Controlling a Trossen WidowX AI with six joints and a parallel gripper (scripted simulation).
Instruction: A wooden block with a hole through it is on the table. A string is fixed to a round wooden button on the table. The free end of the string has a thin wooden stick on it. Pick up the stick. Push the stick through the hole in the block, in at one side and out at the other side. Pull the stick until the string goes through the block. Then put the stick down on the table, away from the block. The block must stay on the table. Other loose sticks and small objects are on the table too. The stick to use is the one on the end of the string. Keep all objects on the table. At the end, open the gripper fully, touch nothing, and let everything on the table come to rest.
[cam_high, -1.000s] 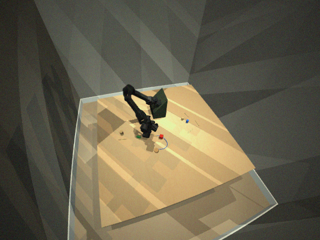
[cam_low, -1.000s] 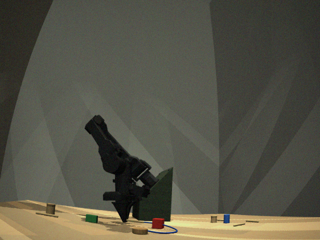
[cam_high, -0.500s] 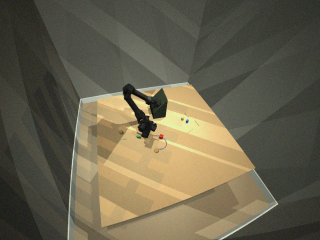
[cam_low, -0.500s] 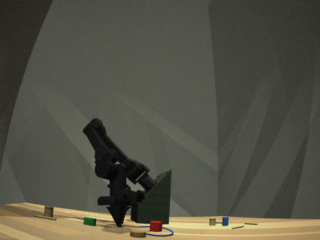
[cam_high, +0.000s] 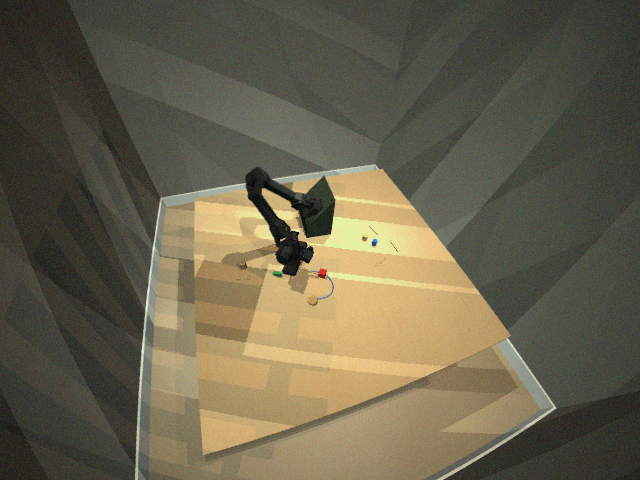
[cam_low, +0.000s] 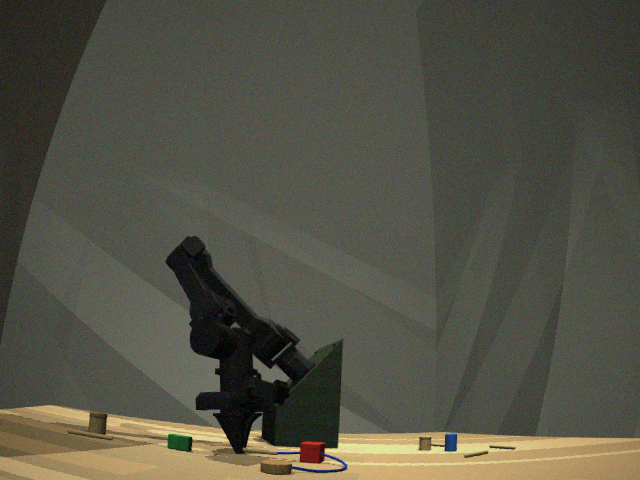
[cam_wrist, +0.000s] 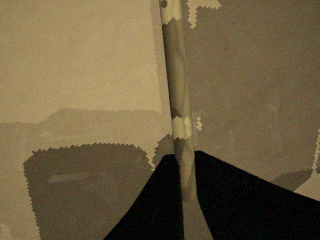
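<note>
The red block (cam_high: 322, 272) (cam_low: 312, 452) stands on the table, right of my gripper (cam_low: 239, 450) (cam_wrist: 186, 154). My gripper points down, low over the table, shut on the thin wooden stick (cam_low: 261, 451) (cam_wrist: 177, 75) near one end. The stick lies nearly level and points toward the block. Blue string (cam_high: 333, 287) (cam_low: 320, 471) shows between the stick and the block's left side, and again from its right side, curving to the round button (cam_high: 312, 300) (cam_low: 276, 467). It appears to run through the block; the hole itself cannot be seen.
A green block (cam_high: 277, 273) (cam_low: 179, 442), a wooden cylinder (cam_high: 242, 264) (cam_low: 97, 423) and a loose stick (cam_low: 90, 434) are left. Farther right are a blue cylinder (cam_high: 374, 242) (cam_low: 450, 442), a small wooden cylinder (cam_high: 364, 237) (cam_low: 424, 443) and several loose sticks. The dark green arm base (cam_low: 310, 413) stands behind.
</note>
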